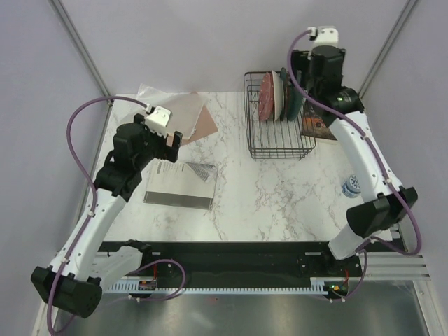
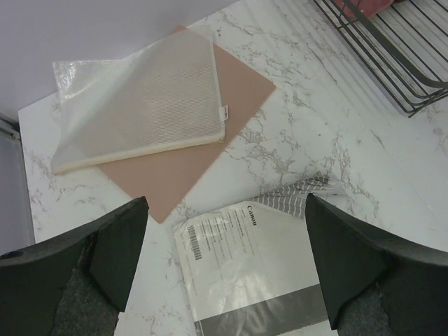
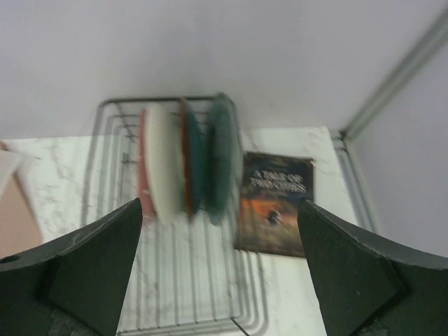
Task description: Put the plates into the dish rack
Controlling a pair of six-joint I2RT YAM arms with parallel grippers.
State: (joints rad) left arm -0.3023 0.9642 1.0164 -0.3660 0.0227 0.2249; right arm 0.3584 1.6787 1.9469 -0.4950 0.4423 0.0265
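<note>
The black wire dish rack (image 1: 280,143) stands at the back right of the table. Four plates stand on edge in it: the reddish-pink speckled one (image 3: 143,183), the whitish one (image 3: 162,161), the dark blue one (image 3: 194,164) and the teal-green one (image 3: 222,157). From above I make out the pink plate (image 1: 266,96) and the whitish plate (image 1: 278,98). My right gripper (image 3: 219,206) is open and empty, above the rack's right side (image 1: 302,89). My left gripper (image 2: 224,210) (image 1: 173,138) is open and empty above a Canon sheet (image 2: 259,273), far left of the rack.
A pinkish-brown square sheet (image 2: 210,133) lies under a clear plastic bag (image 2: 140,105) at the back left. A book (image 3: 274,203) lies right of the rack. A small blue-and-white round object (image 1: 352,185) sits near the right edge. The rack's corner (image 2: 392,56) shows in the left wrist view.
</note>
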